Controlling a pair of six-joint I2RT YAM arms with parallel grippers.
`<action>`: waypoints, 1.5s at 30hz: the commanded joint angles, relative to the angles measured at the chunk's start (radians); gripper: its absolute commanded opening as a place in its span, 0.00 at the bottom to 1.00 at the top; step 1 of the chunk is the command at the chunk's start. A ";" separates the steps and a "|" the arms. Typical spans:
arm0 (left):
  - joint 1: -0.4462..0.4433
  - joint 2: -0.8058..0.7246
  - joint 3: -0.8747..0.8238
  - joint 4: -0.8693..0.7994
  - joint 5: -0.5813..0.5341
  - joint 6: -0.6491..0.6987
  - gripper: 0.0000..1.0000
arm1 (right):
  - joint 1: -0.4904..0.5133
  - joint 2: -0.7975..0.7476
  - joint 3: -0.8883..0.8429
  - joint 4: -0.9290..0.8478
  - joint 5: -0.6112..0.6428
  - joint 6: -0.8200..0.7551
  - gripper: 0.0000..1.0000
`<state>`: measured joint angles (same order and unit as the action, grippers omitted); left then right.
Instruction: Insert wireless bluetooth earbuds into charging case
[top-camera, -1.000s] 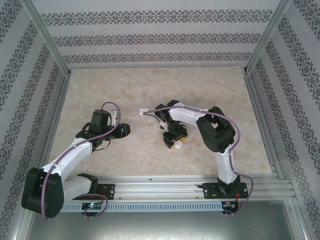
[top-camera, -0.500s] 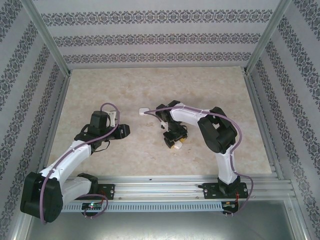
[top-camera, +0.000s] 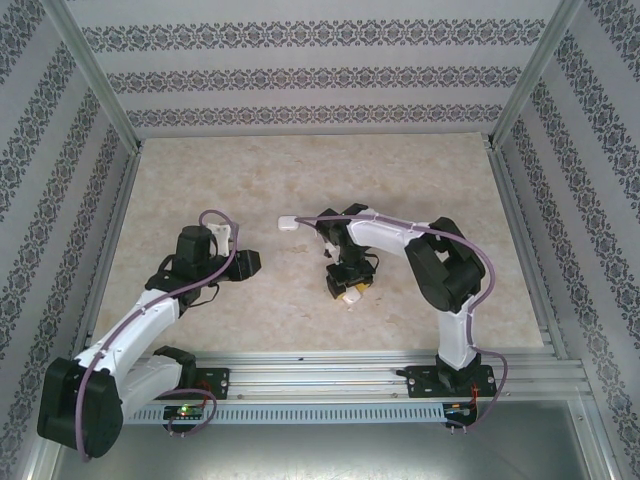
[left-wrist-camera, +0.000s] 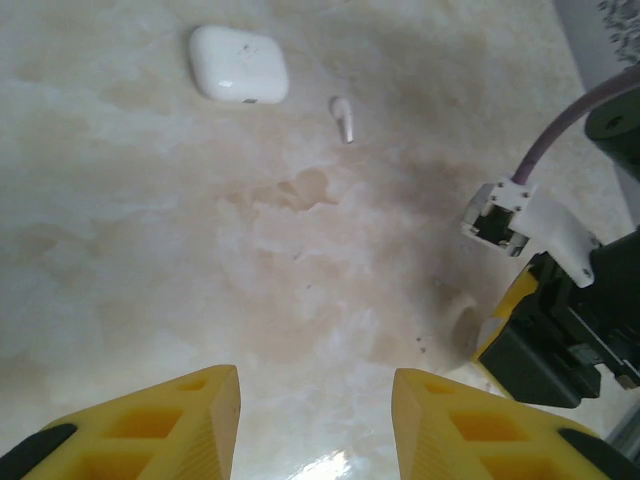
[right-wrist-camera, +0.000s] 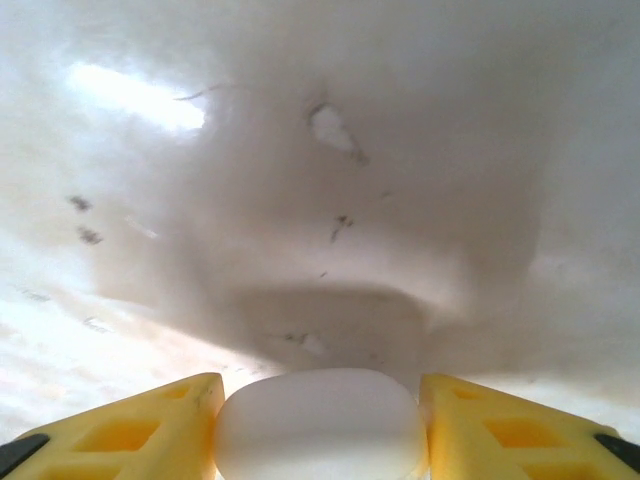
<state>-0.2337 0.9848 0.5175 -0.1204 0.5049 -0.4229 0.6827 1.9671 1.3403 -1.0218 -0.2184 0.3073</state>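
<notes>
A white rounded charging case sits between the yellow fingers of my right gripper. Both fingers press its sides just above the table, so the gripper is shut on it. From above, that gripper points down near the table's middle. A second white case lies closed on the table, with one small white earbud just to its right. The same case appears left of the right arm's wrist. My left gripper hovers open over bare table, nothing between its fingers, and it is left of the right gripper.
The tabletop is pale marbled beige, fenced by aluminium rails and patterned walls. The right arm's black and yellow gripper body with its light purple cable shows at the right edge of the left wrist view, close to the left gripper.
The right gripper's jaws have narrowed onto the white case and its wrist has shifted slightly. The left gripper has barely moved.
</notes>
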 joint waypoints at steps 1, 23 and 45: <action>0.006 -0.038 -0.017 0.105 0.054 0.017 0.43 | -0.018 -0.084 -0.016 0.053 -0.072 0.097 0.51; -0.451 0.100 -0.071 0.679 -0.134 0.010 0.52 | -0.027 -0.486 -0.081 0.411 -0.082 0.484 0.49; -0.513 0.300 -0.061 1.041 -0.295 -0.128 0.34 | 0.054 -0.587 -0.124 0.498 -0.103 0.599 0.49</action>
<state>-0.7383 1.2636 0.4408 0.8146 0.2493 -0.5091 0.7166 1.4311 1.2434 -0.5472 -0.3080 0.8696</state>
